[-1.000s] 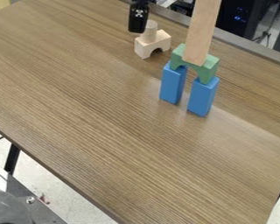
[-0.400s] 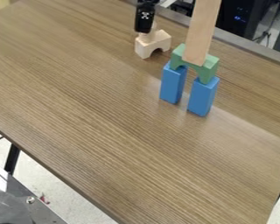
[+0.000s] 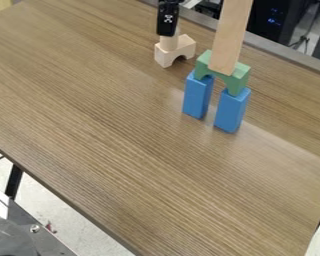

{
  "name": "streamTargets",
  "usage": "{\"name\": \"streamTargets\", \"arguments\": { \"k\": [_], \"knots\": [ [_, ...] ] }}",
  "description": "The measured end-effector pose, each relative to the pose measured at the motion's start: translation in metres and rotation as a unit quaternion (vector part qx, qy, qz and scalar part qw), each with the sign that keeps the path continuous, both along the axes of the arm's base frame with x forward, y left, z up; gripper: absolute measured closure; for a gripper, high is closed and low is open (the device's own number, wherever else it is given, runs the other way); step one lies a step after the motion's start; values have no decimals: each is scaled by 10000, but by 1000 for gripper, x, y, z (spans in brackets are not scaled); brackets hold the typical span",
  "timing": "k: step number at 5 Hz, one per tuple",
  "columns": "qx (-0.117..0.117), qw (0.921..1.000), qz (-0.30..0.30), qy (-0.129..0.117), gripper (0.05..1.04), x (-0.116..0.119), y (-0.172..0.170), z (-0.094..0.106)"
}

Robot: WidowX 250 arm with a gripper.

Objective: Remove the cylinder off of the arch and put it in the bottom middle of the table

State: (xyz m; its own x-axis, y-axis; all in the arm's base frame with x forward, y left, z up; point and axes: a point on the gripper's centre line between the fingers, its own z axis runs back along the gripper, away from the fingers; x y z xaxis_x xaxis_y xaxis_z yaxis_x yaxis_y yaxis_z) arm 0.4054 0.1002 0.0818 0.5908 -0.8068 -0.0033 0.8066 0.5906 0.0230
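The black gripper (image 3: 167, 34) hangs at the top of the view, in front of the upper part of the light wooden cylinder (image 3: 169, 43). That cylinder stands upright on a small natural-wood arch (image 3: 179, 51), its top hidden behind the gripper. The arch rests on the brown wood-grain table (image 3: 122, 135) near its far edge.
Right of the arch, a green arch (image 3: 237, 77) bridges two upright blue blocks (image 3: 198, 95), with a tall wooden plank (image 3: 230, 37) standing on top. Dark equipment (image 3: 276, 22) lies beyond the far edge. The table's near edge runs diagonally at lower left.
The gripper has moved a little to the right, from beside the cylinder's top to in front of it. The cylinder and blocks have kept their places.
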Motion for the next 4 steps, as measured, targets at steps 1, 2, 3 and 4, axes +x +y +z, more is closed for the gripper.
{"name": "streamTargets", "arguments": {
  "k": [1,2,3,4],
  "knots": [
    [-29,10000,59,24,622,-7,2,1],
    [-21,9998,175,-37,622,-27,7,15],
    [-99,9988,416,-244,622,-53,13,38],
    [-185,9983,515,-218,622,-77,15,46]
  ]
}}
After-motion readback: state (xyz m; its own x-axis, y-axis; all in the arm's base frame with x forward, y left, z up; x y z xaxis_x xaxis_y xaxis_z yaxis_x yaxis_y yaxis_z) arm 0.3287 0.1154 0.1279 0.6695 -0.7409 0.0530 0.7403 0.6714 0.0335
